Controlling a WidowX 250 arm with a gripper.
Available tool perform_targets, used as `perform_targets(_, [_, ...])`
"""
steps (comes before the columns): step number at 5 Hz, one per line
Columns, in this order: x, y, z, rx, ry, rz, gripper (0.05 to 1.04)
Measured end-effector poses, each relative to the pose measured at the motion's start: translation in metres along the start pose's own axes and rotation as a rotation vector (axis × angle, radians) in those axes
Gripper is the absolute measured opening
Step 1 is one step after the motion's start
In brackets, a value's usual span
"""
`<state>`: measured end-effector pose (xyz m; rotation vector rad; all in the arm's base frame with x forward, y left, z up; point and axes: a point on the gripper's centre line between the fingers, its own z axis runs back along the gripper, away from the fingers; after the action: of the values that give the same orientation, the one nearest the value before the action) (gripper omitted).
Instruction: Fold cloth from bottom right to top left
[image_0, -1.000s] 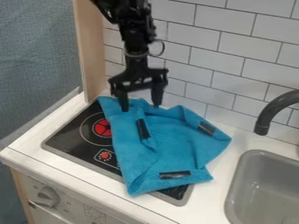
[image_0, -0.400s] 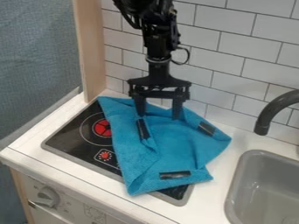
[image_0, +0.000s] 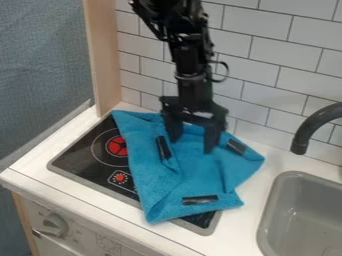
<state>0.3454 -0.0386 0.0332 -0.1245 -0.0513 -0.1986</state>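
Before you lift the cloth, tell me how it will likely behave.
The cloth looks floppy, with creases and folded-over edges, so a lifted corner will probably sag. It is likely light, being fabric. Its fuzzy surface should not be very slippery to pinch.

Crumpled blue cloth: soft, matt, rough towel-like nap; black strips on it smooth, faintly shiny.
Black rectangular stovetop: smooth, glossy.
White countertop: smooth, low sheen.
Pale upright panel: wood-look, matt.
White rectangular wall tiles: smooth, slight sheen.
Grey basin: smooth, plastic-looking.
Curved black tap: smooth, soft shine.
Round grey knob: plastic-looking.
Blue-grey hanging sheet: matt, fabric-like.
Black two-finger gripper: matt, plastic-looking.
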Motion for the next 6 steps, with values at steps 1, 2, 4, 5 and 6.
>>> perform_targets(1, [-0.016,-0.011,-0.009,-0.004,0.075,-0.124,0.999])
perform_targets(2, [-0.018,-0.023,-0.01,0.004,0.095,-0.201,0.998])
perform_targets(4, [-0.023,-0.033,-0.041,-0.004,0.188,-0.271,0.998])
perform_targets(5, [-0.021,-0.033,-0.056,-0.024,0.221,-0.309,0.998])
perform_targets(6, [-0.016,-0.037,-0.063,-0.052,0.214,-0.355,0.999])
